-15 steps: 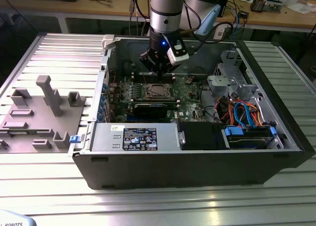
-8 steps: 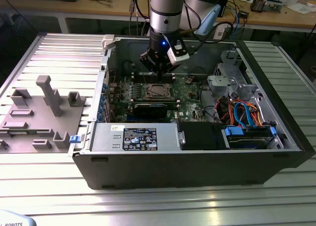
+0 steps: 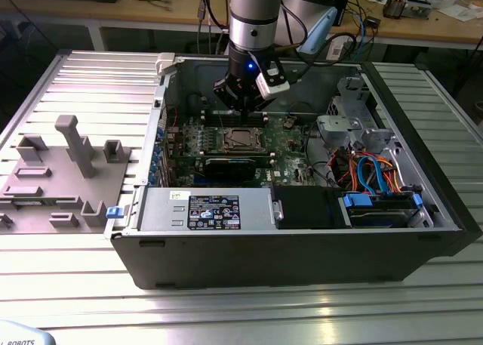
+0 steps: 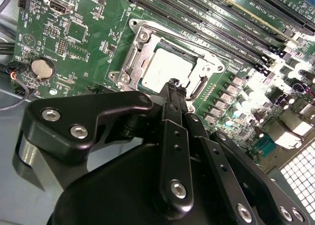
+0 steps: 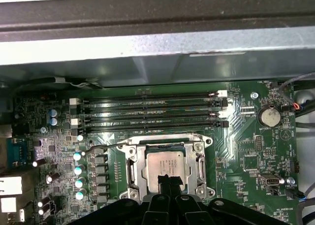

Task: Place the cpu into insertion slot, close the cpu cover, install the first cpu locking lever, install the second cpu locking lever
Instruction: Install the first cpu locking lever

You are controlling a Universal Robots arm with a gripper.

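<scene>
While the gripper (image 4: 172, 87) hangs low over the processor socket, its two black fingers (image 4: 173, 116) are pressed together tip to tip with nothing pinched between them (both wrist views show the tips meeting). The tips sit over one edge of the cpu (image 5: 162, 163), whose dull silver top lies flat in the socket; whether they touch it I cannot tell. Around the chip the cpu cover (image 5: 134, 168) lies down flat, its square opening framing the metal top. A thin wire lever (image 5: 106, 146) runs from a corner of the socket out over a row of small capacitors (image 5: 78, 170).

Beyond the socket, long memory slots (image 5: 152, 112) run side by side across the green motherboard (image 5: 246, 156). A coin cell battery (image 5: 269, 116) sits near their end.

From the exterior view, the arm (image 3: 253, 13) comes straight down into the open computer case (image 3: 302, 262), with the socket just below the gripper. A labelled power supply (image 3: 211, 209) lies along the near wall, and blue cables (image 3: 370, 171) curl at the exterior view's right. A grey fixture block (image 3: 60, 171) rests on the ribbed metal table (image 3: 226, 315) at the exterior view's left, beside the case.
</scene>
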